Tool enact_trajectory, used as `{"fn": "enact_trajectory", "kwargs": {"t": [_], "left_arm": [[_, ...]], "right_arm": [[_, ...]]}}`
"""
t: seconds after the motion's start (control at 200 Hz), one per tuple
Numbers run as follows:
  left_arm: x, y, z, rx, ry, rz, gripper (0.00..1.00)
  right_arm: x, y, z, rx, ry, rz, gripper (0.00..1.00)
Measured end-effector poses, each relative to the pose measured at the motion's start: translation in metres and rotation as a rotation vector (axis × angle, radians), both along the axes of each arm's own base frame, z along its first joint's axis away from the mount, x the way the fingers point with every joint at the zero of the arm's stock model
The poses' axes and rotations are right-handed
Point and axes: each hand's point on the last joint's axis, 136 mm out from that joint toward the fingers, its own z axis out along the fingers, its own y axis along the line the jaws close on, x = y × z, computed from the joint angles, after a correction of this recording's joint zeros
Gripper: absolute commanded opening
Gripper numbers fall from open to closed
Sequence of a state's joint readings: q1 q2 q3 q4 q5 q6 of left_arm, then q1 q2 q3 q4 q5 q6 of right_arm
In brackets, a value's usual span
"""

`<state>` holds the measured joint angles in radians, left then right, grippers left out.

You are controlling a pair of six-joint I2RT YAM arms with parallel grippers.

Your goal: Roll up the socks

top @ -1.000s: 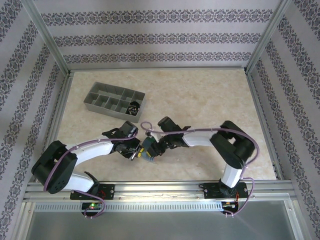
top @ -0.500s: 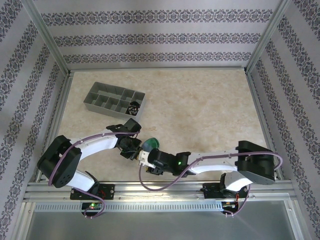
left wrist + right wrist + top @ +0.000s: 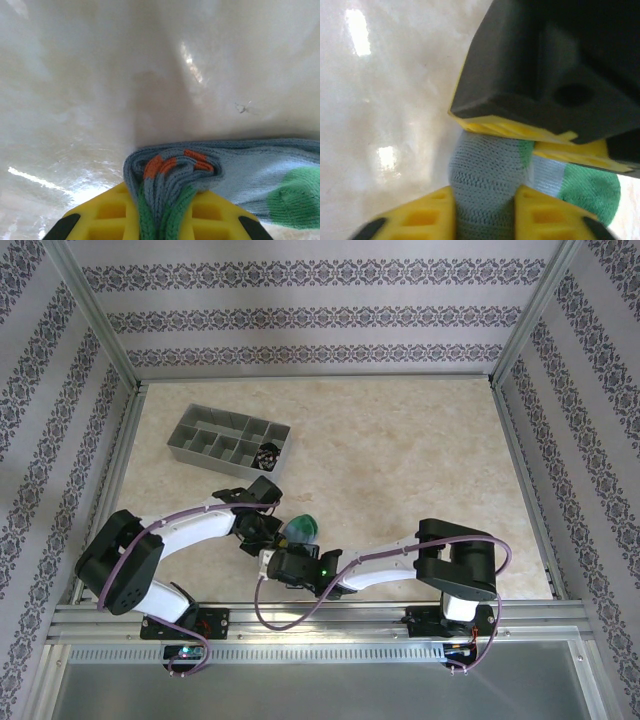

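The blue-grey sock (image 3: 301,530) lies bunched on the table near the front, its green toe showing. My left gripper (image 3: 162,202) is shut on its folded layers, orange stripes and green edge squeezed between the yellow fingers (image 3: 107,215). In the top view the left gripper (image 3: 267,537) sits at the sock's left end. My right gripper (image 3: 485,212) is shut on a rounded blue-grey part of the same sock (image 3: 487,167), just below the left gripper's black body (image 3: 545,65). The right gripper (image 3: 284,560) comes from the right. The black-and-white striped sock (image 3: 268,453) lies in the tray.
The grey compartment tray (image 3: 200,436) stands at the back left of the marbled table. Aluminium frame rails run along the table's sides and near edge. Both arms crowd the front centre-left.
The right arm turned its wrist round toward the near edge, then folded its elbow and closed its jaws on the sock from the right. The left gripper kept its hold, shifted slightly toward the near edge.
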<state>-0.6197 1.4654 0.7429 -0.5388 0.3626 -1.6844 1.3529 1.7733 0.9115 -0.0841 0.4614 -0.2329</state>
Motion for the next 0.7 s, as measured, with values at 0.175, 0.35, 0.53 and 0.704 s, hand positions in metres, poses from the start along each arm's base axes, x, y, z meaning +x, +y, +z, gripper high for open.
{"fn": "enact_trajectory", "kwargs": {"t": [0.175, 0.35, 0.53, 0.704], "left_arm": [[0.006, 0.014, 0.006, 0.025, -0.072, 0.022, 0.53], [0.008, 0.029, 0.024, -0.029, -0.18, 0.065, 0.71], [0.014, 0.035, 0.03, -0.069, -0.301, 0.083, 0.74], [0.024, 0.029, 0.037, -0.096, -0.369, 0.04, 0.7]], "right_arm": [[0.001, 0.007, 0.001, 0.082, 0.11, -0.041, 0.0], [0.009, -0.006, 0.001, 0.215, 0.292, -0.121, 0.0], [0.013, -0.01, 0.002, 0.356, 0.464, -0.16, 0.0], [0.017, -0.013, 0.003, 0.457, 0.59, -0.182, 0.0]]}}
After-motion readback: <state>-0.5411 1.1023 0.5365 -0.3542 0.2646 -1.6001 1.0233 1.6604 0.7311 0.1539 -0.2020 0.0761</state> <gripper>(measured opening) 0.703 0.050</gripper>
